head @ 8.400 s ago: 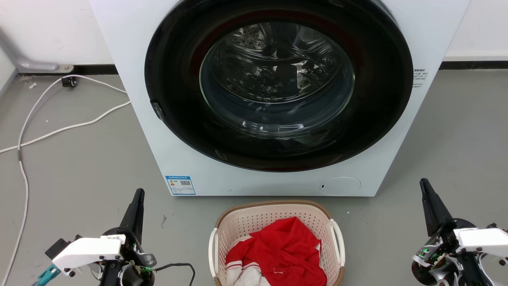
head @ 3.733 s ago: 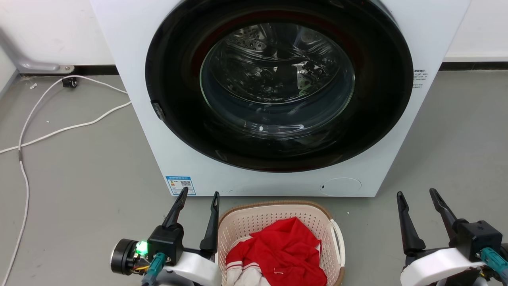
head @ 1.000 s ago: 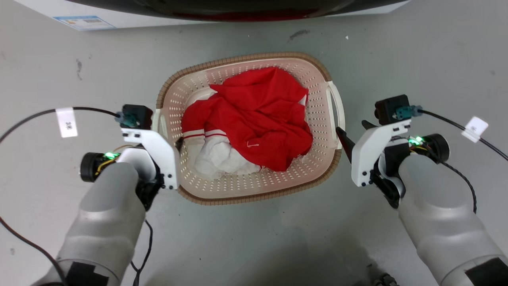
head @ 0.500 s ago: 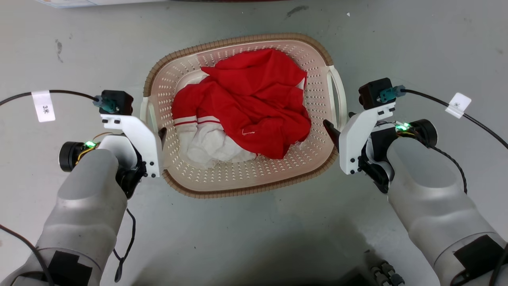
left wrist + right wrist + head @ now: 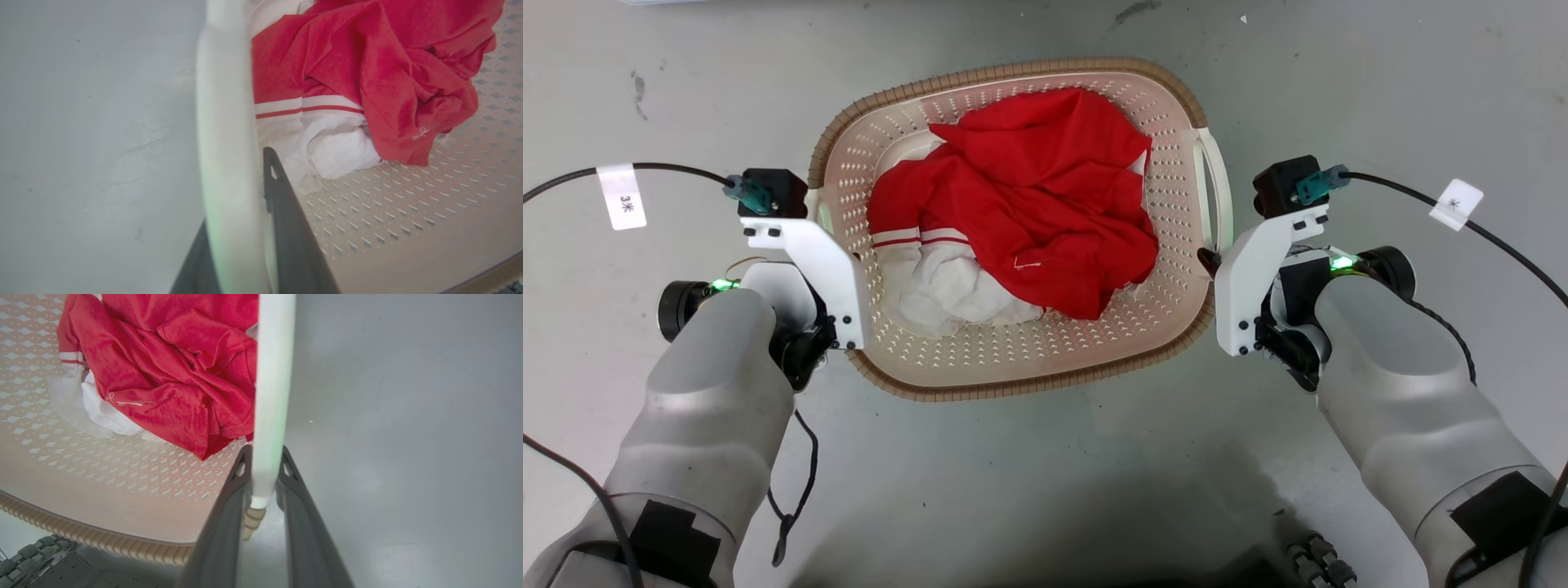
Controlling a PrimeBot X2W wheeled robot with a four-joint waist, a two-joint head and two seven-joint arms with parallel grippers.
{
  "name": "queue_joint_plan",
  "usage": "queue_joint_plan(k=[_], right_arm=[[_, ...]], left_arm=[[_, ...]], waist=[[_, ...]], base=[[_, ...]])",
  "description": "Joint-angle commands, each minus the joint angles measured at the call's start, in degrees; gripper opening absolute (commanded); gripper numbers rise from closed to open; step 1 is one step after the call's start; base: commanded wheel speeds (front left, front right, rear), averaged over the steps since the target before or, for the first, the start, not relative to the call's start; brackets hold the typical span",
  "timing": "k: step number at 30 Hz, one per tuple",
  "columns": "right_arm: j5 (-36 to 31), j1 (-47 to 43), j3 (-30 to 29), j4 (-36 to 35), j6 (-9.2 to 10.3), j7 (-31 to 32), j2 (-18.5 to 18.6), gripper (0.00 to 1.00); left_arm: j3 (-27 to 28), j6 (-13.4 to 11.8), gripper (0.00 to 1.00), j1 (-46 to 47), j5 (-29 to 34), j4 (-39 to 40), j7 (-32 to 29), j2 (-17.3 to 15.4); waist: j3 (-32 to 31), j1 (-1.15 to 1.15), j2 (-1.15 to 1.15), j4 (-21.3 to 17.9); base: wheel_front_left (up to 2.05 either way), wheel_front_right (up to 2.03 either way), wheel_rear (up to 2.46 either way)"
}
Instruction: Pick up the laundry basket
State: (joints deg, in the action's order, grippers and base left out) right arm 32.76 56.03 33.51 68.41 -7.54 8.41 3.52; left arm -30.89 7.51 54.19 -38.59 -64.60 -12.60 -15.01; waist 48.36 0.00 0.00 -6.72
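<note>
basket [image 5: 1029, 382] on floor [image 5: 1045, 490] | right gripper [image 5: 264, 457]: jaws clenched on right handle [image 5: 271, 375] | left gripper [image 5: 241, 175]: jaws astride left handle [image 5: 224, 122], grip unclear

Head camera looks straight down; both wrist cameras, close in, also catch the laundry basket [image 5: 1029, 359] and red cloth [image 5: 1045, 204].
</note>
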Motion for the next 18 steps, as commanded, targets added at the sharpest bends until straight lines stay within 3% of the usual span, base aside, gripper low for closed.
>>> queue_joint_plan(k=[1,9,18], right_arm=[[0.31,0.61,0.67,0.20,0.10,0.49,0.65,0.00],[3.19,-0.06,3.43,0.50,0.09,2.93,1.10,0.00],[7.01,-2.80,6.86,0.47,0.07,9.70,1.79,0.00]], left_arm=[[-0.55,-0.08,0.00,0.70,-0.29,-0.05,-0.21,-0.40],[-2.58,-0.07,0.00,0.34,-3.43,-0.78,-1.64,0.28],[-5.10,0.04,0.00,-1.97,-7.54,-1.13,-5.48,1.83]], waist=[[-0.16,0.00,0.00,0.06],[-2.79,0.00,0.00,0.31],[-10.37,0.00,0.00,0.78]], base=[[0.00,0.00,0.00],[0.00,0.00,0.00],[0.00,0.00,0.00]])
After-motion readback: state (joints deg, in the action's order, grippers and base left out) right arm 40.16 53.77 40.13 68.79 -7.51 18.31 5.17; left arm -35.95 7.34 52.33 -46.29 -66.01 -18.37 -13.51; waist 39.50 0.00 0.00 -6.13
